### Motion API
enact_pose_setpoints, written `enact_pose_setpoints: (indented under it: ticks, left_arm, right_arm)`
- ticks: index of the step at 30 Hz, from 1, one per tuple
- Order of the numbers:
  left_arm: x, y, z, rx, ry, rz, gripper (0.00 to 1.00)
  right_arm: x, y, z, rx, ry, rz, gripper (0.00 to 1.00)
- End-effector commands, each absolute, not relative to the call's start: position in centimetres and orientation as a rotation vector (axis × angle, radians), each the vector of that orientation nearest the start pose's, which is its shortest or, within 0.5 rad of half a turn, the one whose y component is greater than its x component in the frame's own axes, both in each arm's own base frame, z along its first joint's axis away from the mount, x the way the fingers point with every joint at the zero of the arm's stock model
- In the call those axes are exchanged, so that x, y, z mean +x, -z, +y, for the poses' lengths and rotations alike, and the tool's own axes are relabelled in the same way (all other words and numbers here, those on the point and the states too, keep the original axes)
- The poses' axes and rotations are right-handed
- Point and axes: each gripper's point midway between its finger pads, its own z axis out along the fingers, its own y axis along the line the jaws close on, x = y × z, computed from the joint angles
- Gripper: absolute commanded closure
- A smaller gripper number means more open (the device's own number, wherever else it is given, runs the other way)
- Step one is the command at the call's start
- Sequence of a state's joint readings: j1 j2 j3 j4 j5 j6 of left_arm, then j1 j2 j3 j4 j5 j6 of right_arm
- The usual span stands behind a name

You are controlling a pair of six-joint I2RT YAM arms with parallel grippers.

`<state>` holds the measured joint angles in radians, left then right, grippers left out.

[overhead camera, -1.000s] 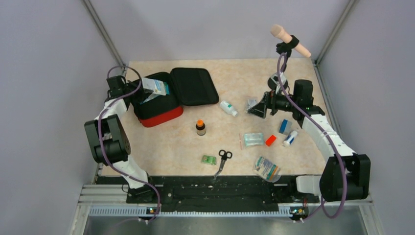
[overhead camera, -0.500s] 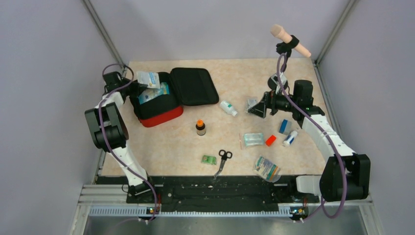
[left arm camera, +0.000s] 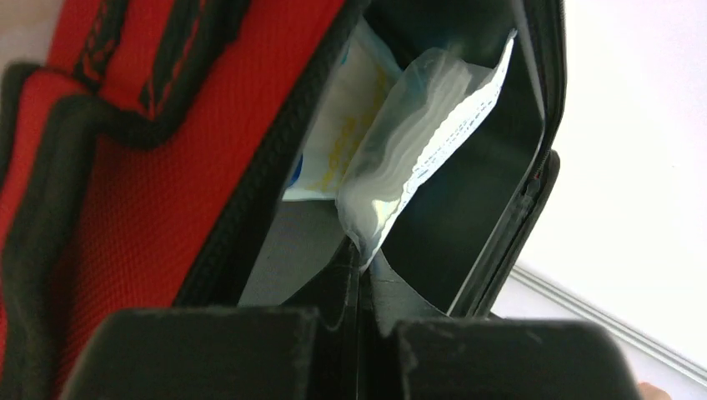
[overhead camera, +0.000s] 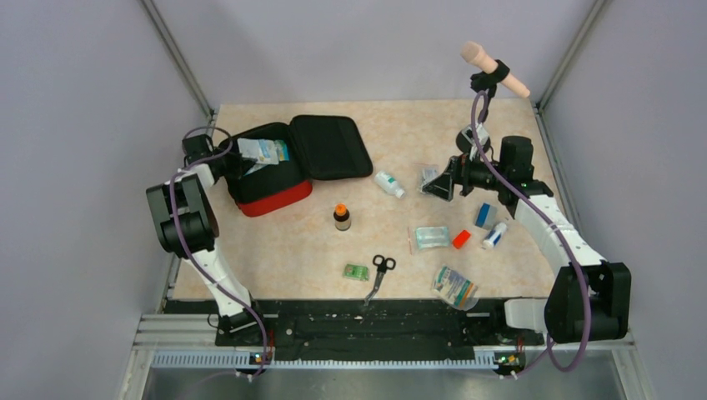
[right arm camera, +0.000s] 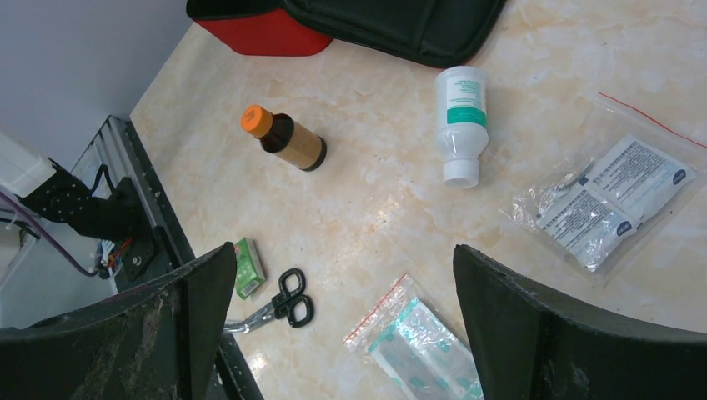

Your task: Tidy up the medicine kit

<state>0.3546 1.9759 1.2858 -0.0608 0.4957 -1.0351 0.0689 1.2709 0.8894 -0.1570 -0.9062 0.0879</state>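
Medicine kit (overhead camera: pixel 279 198), a red fabric clamshell with its black lid laid flat to the right, sits far left on the marbled table (overhead camera: pixel 283 250), close to the left edge with bare tabletop on its near side; the left gripper (overhead camera: pixel 229 160) reaches into it from the left, while the right gripper (overhead camera: pixel 435 185) hovers well apart at the far right. From the left wrist, the fingers are pinched together on a corner of a crinkly clear packet (left arm camera: pixel 408 158) with a serrated edge, between the kit's zippered red wall and its smooth black lining. From the right wrist, the fingers stand wide above open table, with an orange-capped brown bottle (right arm camera: pixel 288 142), a white bottle (right arm camera: pixel 460 112), black-handled scissors (right arm camera: pixel 279 304) and a small green box (right arm camera: pixel 248 267) scattered apart.
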Motion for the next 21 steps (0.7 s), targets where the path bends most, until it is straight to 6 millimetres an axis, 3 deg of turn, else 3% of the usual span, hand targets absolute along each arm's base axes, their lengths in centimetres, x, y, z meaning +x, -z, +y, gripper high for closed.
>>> enact_pose_setpoints:
  ticks: [1,4,11,21]
  left_arm:
    - [48.3,-8.7,6.4,-1.442,0.908,1.934,1.00]
    - [48.5,-8.9,6.5,-1.450,0.914,1.907,0.99]
    - [50.4,-9.8,6.9,-1.455,0.976,1.852,0.69]
    - [50.6,-10.3,6.8,-1.474,1.020,1.848,0.43]
  right_arm:
    - [31.4,-21.0,16.3,-0.559,-1.028,1.922,0.01]
    - [31.4,-21.0,16.3,-0.560,-1.029,1.922,0.01]
    - [31.3,-21.0,16.2,-0.561,-1.025,1.922,0.01]
    - [31.3,-21.0,16.2,-0.558,-1.023,1.926,0.01]
